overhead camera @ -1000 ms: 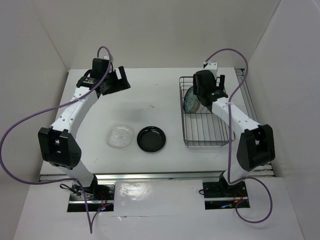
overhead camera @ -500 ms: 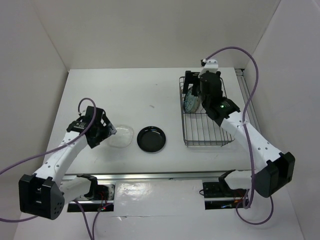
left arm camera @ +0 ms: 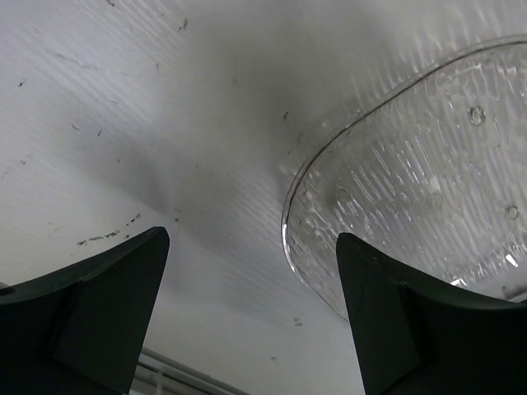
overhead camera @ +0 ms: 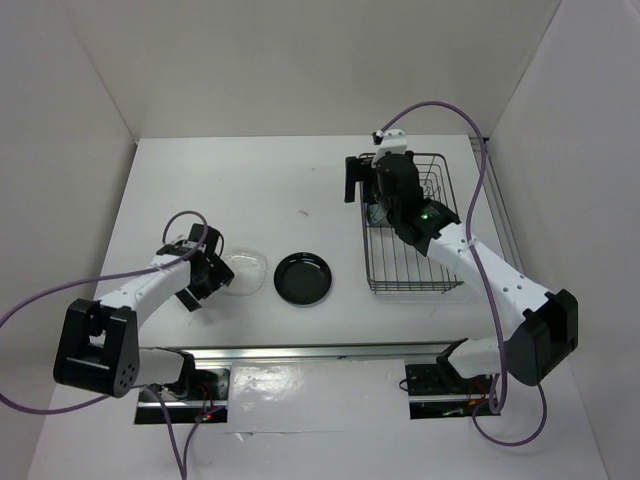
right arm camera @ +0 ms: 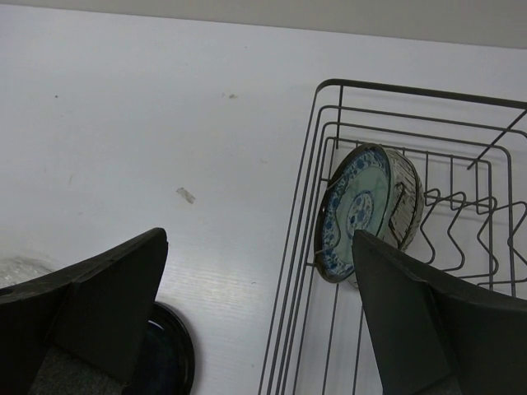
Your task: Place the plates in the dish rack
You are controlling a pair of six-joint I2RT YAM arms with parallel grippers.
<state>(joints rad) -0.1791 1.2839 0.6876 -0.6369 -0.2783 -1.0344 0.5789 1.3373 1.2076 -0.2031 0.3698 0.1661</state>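
Observation:
The clear squarish glass plate lies flat on the table, and its rim fills the upper right of the left wrist view. My left gripper is open and empty, low over the table at the plate's left edge, with one fingertip over the rim. The glossy black plate lies flat to its right. The teal-patterned plate stands on edge in the dish rack, with the beige plate right behind it. My right gripper is open and empty above the rack's left side.
White walls close in the table on the left, back and right. The right arm's links cross over the rack. In the right wrist view the black plate's edge shows at the bottom left and the rack's left rim runs down the middle.
My left arm has swung from the back of the table down to the clear plate's left edge. My right gripper has lifted off the plates in the rack and shifted left.

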